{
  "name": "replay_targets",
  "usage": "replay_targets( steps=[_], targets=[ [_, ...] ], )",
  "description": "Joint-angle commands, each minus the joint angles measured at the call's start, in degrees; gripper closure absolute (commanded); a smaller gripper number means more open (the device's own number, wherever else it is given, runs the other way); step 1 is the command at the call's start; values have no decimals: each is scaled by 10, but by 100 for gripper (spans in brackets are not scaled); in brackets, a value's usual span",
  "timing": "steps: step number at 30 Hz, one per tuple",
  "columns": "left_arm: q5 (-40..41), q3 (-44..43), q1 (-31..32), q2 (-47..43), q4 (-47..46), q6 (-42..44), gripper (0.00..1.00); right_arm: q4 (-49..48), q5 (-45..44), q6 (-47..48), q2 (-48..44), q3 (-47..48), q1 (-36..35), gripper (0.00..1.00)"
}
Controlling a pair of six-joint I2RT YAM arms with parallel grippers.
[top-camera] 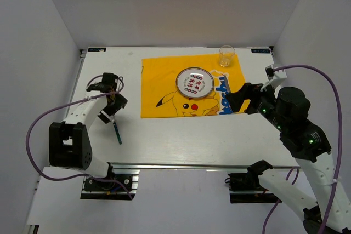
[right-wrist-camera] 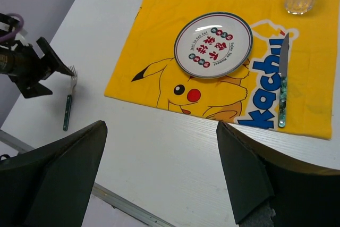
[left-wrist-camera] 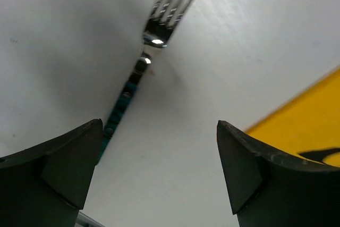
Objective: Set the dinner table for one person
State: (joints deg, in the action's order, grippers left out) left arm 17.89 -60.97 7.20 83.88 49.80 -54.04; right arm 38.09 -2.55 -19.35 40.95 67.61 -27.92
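Left gripper, top view: the left gripper (top-camera: 111,109) hangs well left of the yellow cloth (top-camera: 159,78), fingers spread and holding nothing, right by the fork (top-camera: 117,131).
Fork, top view: it lies on the bare dinner table (top-camera: 164,143), off the cloth's left edge, with its teal handle angled toward the near side.
Right gripper, top view: the right gripper (top-camera: 233,100) sits over the cloth's right edge. How its fingers stand is hard to read from here.
Plate and glass, top view: the plate (top-camera: 193,82) is on the cloth, slightly right of its middle. The glass (top-camera: 227,56) stands at the cloth's far right corner.
Left wrist view: both fingers (left-wrist-camera: 69,168) are wide apart with only tabletop between them. The fork (left-wrist-camera: 154,35) lies flat ahead, and its handle runs out of sight behind one finger. A corner of the cloth (left-wrist-camera: 308,110) shows to one side.
Right wrist view: the fingers (right-wrist-camera: 265,184) are spread and empty above the table, near the cloth's front edge. The knife (right-wrist-camera: 283,81) lies on the cloth's right part, just right of the plate (right-wrist-camera: 213,44). The fork (right-wrist-camera: 69,102) is well off the cloth's left edge.
Table: the dinner table (right-wrist-camera: 159,152) carries it all, with the cloth lying toward its far middle.
Step in hand, judged: laying the fork. Plate, knife and glass look placed.
Next move, judged: the fork is far from the plate and crooked. The left arm either lifts clear, or grips the handle again and brings the fork in beside the cloth's left edge, parallel to the knife.
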Motion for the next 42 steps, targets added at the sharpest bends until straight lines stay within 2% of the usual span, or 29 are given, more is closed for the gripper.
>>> replay_targets(
  steps=[1, 6, 11, 14, 15, 19, 22, 25, 26, 31, 33, 35, 37, 42],
  targets=[
    [-34, 41, -26, 5, -17, 10, 3, -45, 19, -9, -5, -9, 0, 11],
    [-30, 84, -45, 9, -26, -10, 8, -42, 20, -6, -9, -7, 1, 11],
    [-44, 158, -66, 0, -77, -8, 16, -50, 19, -9, -17, -20, -1, 11],
    [-54, 184, -72, 18, -101, -10, 26, -50, 20, -10, -14, -13, 0, 11],
    [-55, 189, -72, 22, -108, -9, 31, -50, 19, -10, -13, -12, -1, 11],
    [-54, 201, -72, 23, -118, -11, 77, -44, 11, -16, -16, -1, 1, 11],
    [-47, 181, -72, 10, -102, -5, 100, -41, 5, -20, -18, 6, 0, 11],
    [-48, 124, -58, -21, -94, 25, 100, -42, -1, -24, -20, 6, 0, 11],
    [-62, 109, -58, -37, -102, 70, 100, -42, -3, -23, -19, 5, -1, 11],
    [-143, -34, -32, -21, -87, 161, 100, -39, -6, -23, -16, 7, 0, 11],
    [-236, -100, -20, 28, -80, 221, 100, -36, -12, -21, -16, 9, 0, 11],
    [-268, -156, 14, 98, -54, 267, 100, -28, -26, -15, -16, 11, -1, 11],
    [-264, -228, 54, 140, -17, 288, 100, -21, -35, -10, -17, 15, 0, 11],
    [-227, -323, 126, 248, 40, 343, 100, -6, -42, -4, -27, 16, -1, 11]
  ],
)
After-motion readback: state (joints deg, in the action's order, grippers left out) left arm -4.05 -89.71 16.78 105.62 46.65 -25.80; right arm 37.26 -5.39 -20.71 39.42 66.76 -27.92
